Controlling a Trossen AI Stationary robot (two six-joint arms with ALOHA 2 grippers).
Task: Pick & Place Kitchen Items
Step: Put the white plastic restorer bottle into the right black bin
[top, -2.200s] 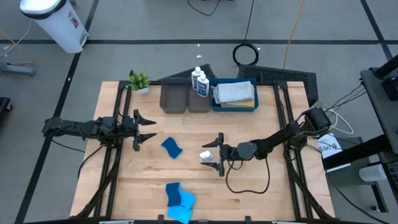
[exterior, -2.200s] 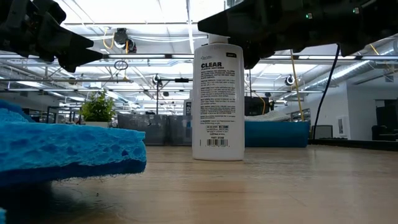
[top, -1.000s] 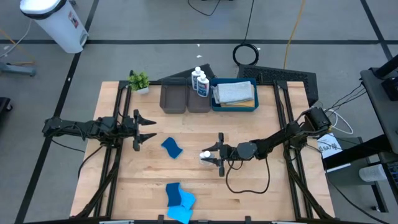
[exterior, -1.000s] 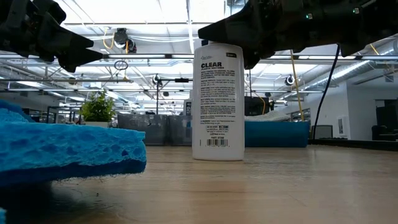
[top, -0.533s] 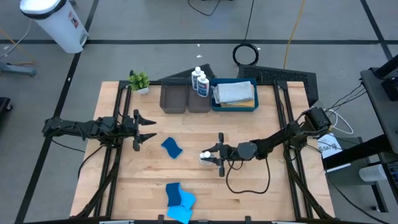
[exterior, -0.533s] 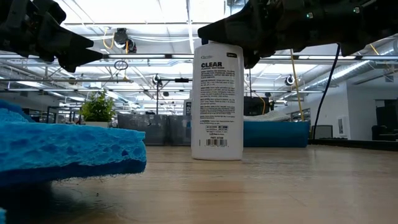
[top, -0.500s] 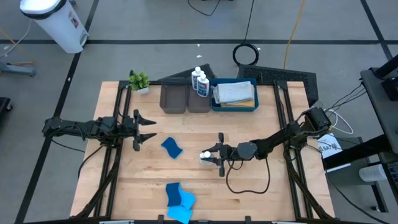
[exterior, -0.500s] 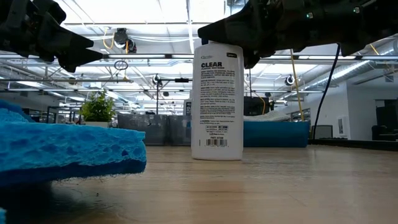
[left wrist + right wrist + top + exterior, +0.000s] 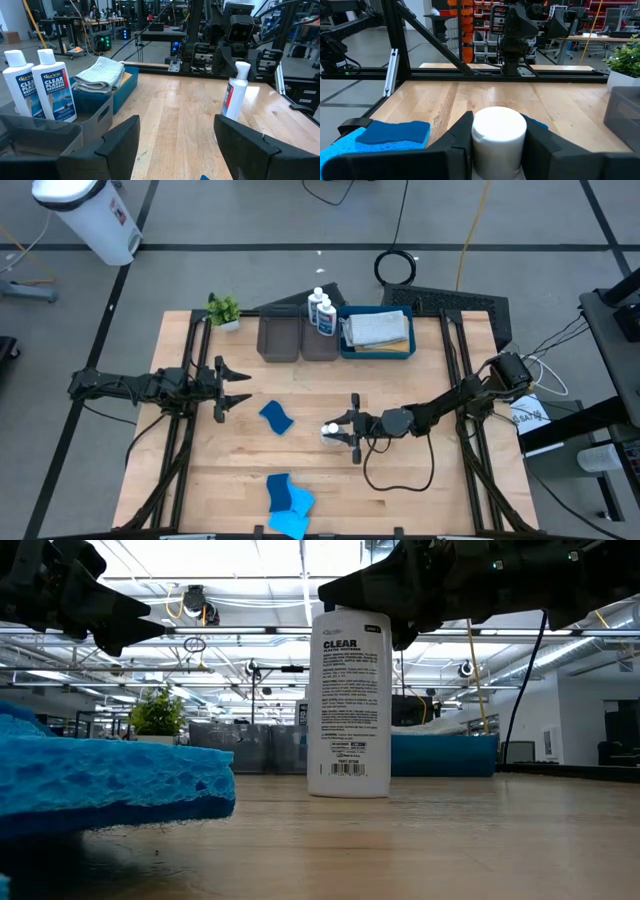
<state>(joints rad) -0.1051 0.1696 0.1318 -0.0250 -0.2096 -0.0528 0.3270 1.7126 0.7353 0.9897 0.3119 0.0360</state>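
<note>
Right tool (image 9: 342,430) is positioned near the middle of the table (image 9: 420,470), its two fingers (image 9: 457,145) pressed against opposite sides of the cap of an upright white bottle (image 9: 330,431). In the low view the bottle (image 9: 348,705) stands with its base on the table surface, and the tool grips it at the top. In the right wrist view the white cap (image 9: 499,132) sits between the fingers, touching both.

Left tool (image 9: 232,388) hangs over the left part of the table with its fingers spread apart and nothing between them. A dark-blue sponge (image 9: 276,417) lies just beside it, between the two tools.

Two further sponges (image 9: 288,498), one dark blue on one light blue, lie at the front edge of the table.

At the back edge, two grey trays (image 9: 280,340) stand side by side. Two more white bottles (image 9: 321,313) with blue labels stand at the right grey tray. A blue tray (image 9: 345,348) next to them holds a folded grey cloth (image 9: 377,328). A small potted plant (image 9: 224,311) stands at the back left corner.
</note>
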